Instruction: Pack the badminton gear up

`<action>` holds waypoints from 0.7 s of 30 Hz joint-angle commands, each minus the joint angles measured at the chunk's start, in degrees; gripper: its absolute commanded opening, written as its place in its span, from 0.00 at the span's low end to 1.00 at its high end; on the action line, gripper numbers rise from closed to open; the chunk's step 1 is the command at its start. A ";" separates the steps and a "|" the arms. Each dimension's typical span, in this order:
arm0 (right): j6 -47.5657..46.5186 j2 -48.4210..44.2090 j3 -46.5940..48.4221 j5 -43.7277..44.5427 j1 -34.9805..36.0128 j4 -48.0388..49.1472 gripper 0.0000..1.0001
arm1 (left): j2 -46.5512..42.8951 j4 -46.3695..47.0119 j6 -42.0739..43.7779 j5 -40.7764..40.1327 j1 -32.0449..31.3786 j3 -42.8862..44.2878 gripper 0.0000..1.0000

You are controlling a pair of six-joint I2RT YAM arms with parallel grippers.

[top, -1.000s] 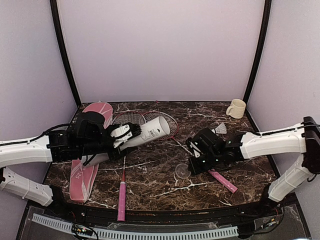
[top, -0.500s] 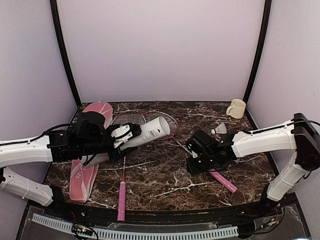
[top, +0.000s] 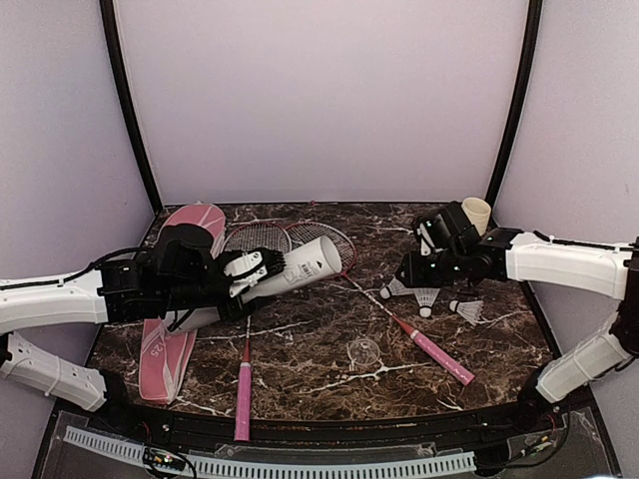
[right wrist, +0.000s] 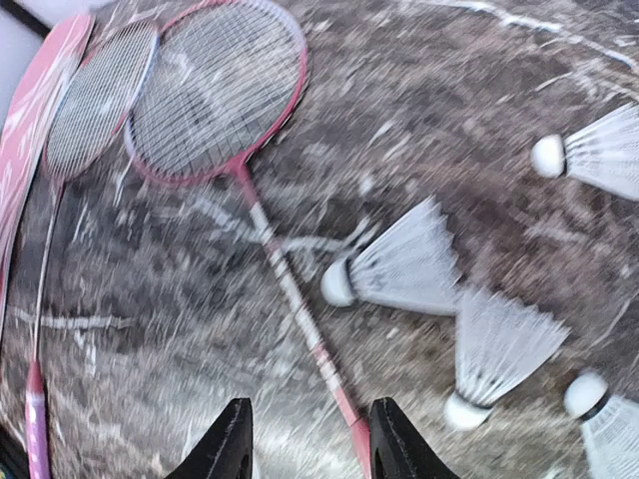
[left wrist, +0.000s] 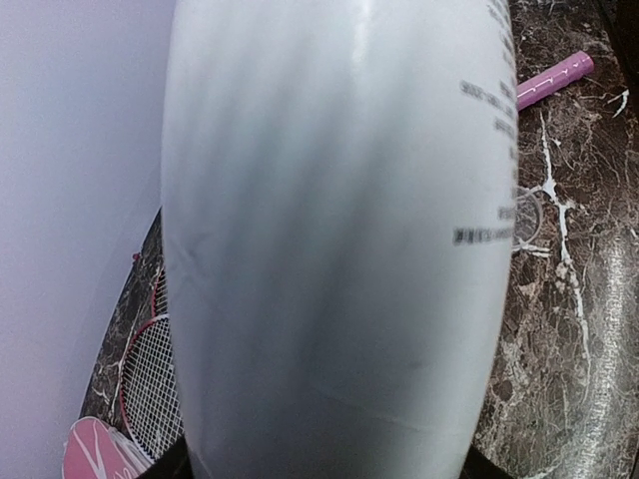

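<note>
**Top view:** The left pincer [top: 248,271] is clamped round the middle of the white tube [top: 305,261]. The tube is lifted off the counter [top: 300,369] and tilted, with its open mouth toward the right. The right pincer [top: 414,267] has swung from the middle of the counter to the back right, near the cream mug [top: 475,212], and its jaws have gone from closed to parted. 3 shuttlecocks [top: 426,297] now lie bare just below it, where a second ago only 1 showed. Both racquets [top: 243,389] and the pink cover [top: 165,344] lie unpacked, as before.

**Left wrist:** The tube fills the view. The fingertips themselves just show at the bottom edge here, on both sides of it.

**Right wrist:** The fingertips [right wrist: 235,444] stand partly apart with nothing between them (the racquet shaft seen in the gap lies on the counter below). 4 shuttlecocks lie loose ahead, close together.

The right arm looks set to pick up a shuttlecock and carry it to the waiting tube, so I judge the packing hardly begun.
</note>
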 commanded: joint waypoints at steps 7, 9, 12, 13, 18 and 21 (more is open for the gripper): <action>-7.64 9.67 5.88 -7.75 -10.22 7.26 0.42 | 0.80 1.26 -0.57 1.12 -0.11 -0.11 0.61; -8.52 11.30 6.30 -10.47 -11.86 7.95 0.43 | 1.03 1.19 -0.53 1.21 -0.11 -0.12 0.61; -9.61 14.54 7.00 -13.07 -13.57 8.25 0.44 | 1.08 1.23 -0.57 1.43 -0.11 -0.06 0.61; -9.89 15.12 7.10 -13.73 -14.01 8.37 0.44 | 1.05 1.21 -0.69 1.58 -0.11 -0.14 0.61; -10.66 17.42 7.21 -15.82 -15.45 8.74 0.45 | 1.13 1.09 -0.84 2.19 -0.11 0.03 0.61; -10.90 18.63 7.32 -16.21 -16.01 8.58 0.45 | 1.04 1.10 -0.88 2.33 -0.11 0.03 0.61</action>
